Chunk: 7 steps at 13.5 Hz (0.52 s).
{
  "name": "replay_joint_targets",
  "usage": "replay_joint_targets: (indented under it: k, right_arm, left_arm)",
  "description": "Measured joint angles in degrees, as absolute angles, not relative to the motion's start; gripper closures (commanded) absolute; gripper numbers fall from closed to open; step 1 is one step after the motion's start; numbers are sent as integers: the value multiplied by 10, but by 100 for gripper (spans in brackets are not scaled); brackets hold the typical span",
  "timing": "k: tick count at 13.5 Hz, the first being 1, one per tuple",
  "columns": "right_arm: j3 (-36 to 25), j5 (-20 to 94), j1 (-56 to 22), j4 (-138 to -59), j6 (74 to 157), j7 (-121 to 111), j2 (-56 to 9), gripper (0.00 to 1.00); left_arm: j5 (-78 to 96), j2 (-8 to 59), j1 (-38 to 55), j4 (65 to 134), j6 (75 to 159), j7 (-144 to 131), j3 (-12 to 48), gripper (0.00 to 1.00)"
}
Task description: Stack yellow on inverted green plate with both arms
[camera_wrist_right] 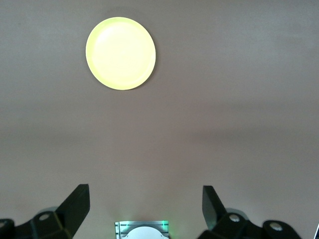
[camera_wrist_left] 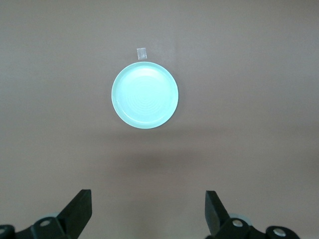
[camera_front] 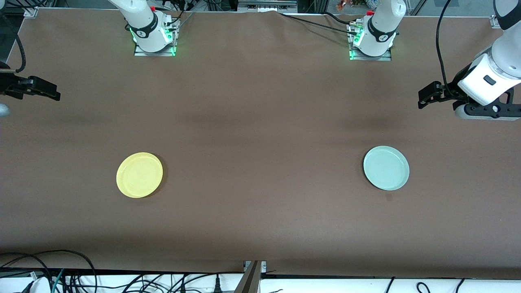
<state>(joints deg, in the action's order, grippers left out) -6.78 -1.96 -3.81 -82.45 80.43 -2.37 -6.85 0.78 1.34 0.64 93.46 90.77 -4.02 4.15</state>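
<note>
The yellow plate (camera_front: 139,175) lies rim up on the brown table toward the right arm's end; it also shows in the right wrist view (camera_wrist_right: 120,53). The green plate (camera_front: 386,168) lies hollow side up toward the left arm's end, and shows in the left wrist view (camera_wrist_left: 144,95). My left gripper (camera_front: 424,97) hangs open and empty in the air at the table's left-arm end, apart from the green plate; its jaws stand wide in its wrist view (camera_wrist_left: 148,199). My right gripper (camera_front: 51,90) hangs open and empty at the right-arm end (camera_wrist_right: 145,196), apart from the yellow plate.
The two arm bases (camera_front: 154,36) (camera_front: 371,40) stand on plates at the table's back edge. A small piece of tape (camera_wrist_left: 141,53) lies on the table beside the green plate. Cables lie along the table's front edge (camera_front: 73,276).
</note>
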Motion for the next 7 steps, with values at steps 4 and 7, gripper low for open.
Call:
replay_joint_targets:
  k: [4,7]
  right_arm:
    - [-68,-20,-38,-824,804,-24,-69,0]
    - [-68,-20,-38,-824,804,-24,-69,0]
  left_arm:
    - [8,14,6,935,905,-40,42,0]
    - [8,14,6,935,896,-40,42,0]
